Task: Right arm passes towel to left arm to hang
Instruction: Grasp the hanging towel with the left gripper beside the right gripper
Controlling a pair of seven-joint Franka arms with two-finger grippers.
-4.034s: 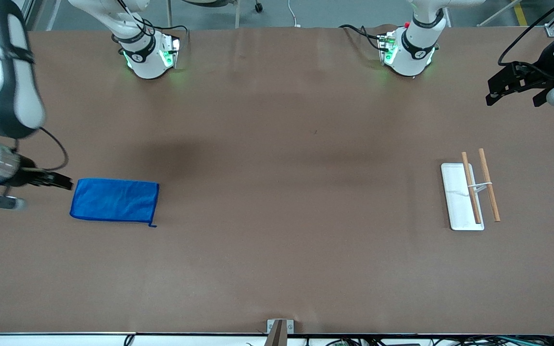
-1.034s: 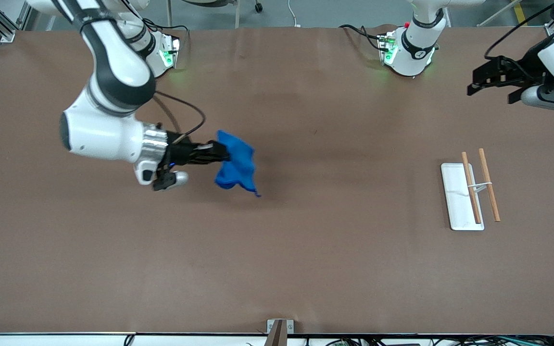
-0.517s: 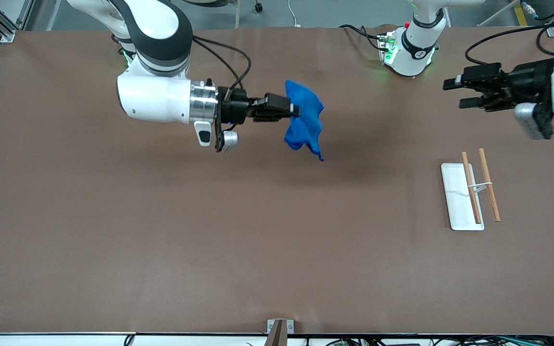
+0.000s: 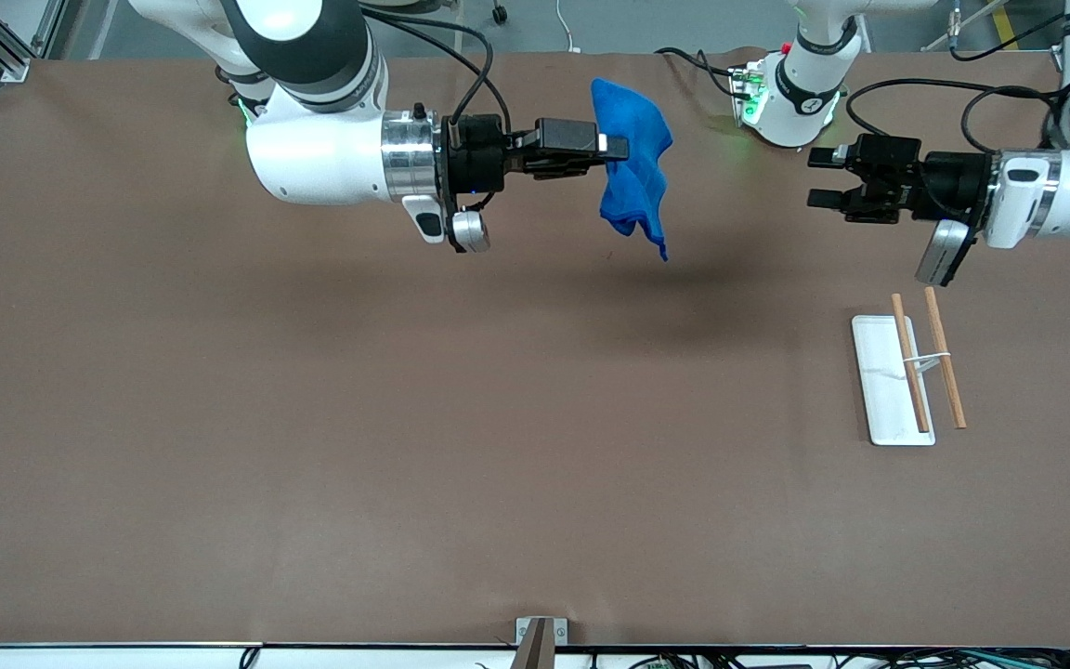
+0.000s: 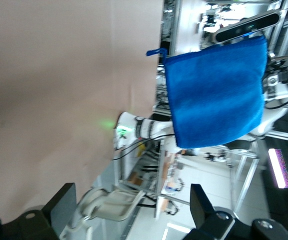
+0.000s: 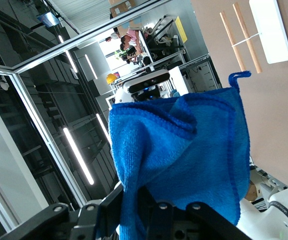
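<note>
Towel [image 4: 632, 172] is hanging from the right claw [image 4: 611, 147] pinching its top edge over the bench [image 4: 312, 418], while the left claw [image 4: 818, 178], spread wide, should be closing squarely on the free hanging edge.

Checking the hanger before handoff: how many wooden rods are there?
2. One wooden rod lies over the white tray; the other rod is beside it, toward the left arm's end.

Towel [image 4: 632, 158] suspended from right tool [image 4: 614, 149] over worktop [image 4: 405, 418], at 12 o'clock. Left tool [image 4: 818, 178] at 3 o'clock of towel, apart. Tray [image 4: 883, 409] at 4 o'clock, carrying rack [image 4: 927, 358].
</note>
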